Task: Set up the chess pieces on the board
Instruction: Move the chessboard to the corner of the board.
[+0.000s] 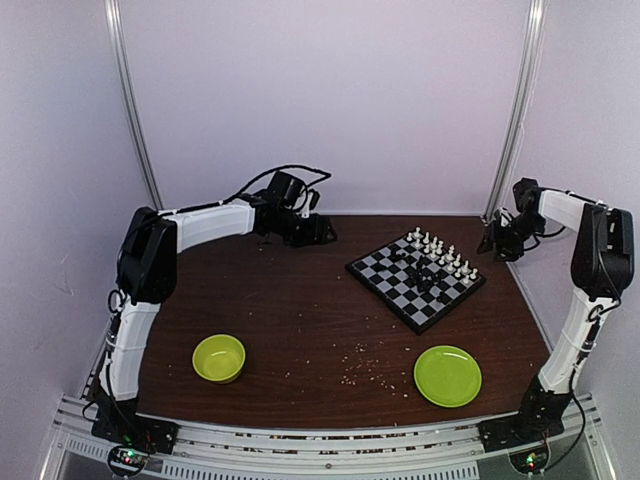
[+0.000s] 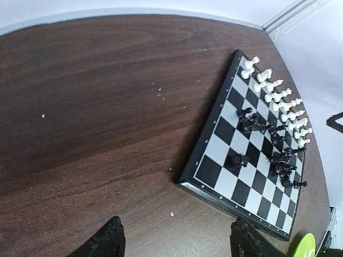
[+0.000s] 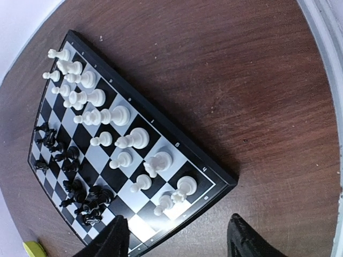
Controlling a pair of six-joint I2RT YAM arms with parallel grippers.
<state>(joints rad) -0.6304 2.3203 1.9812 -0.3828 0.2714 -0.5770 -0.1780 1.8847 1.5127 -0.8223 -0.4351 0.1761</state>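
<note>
Board skewed near table far-right edge; left fingers, right fingers spread.

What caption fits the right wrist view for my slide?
Right gripper open near the board: white pieces lined in two rows along one edge, black pieces clustered loosely beyond them.

One chessboard lies on one table. It carries sixteen white pieces, in two rows of eight. The black pieces crowd too closely for a sure count. There are one green bowl and one green plate. There are two robot arms, the left arm and the right arm. The pale crumbs are too small and too many to count.
</note>
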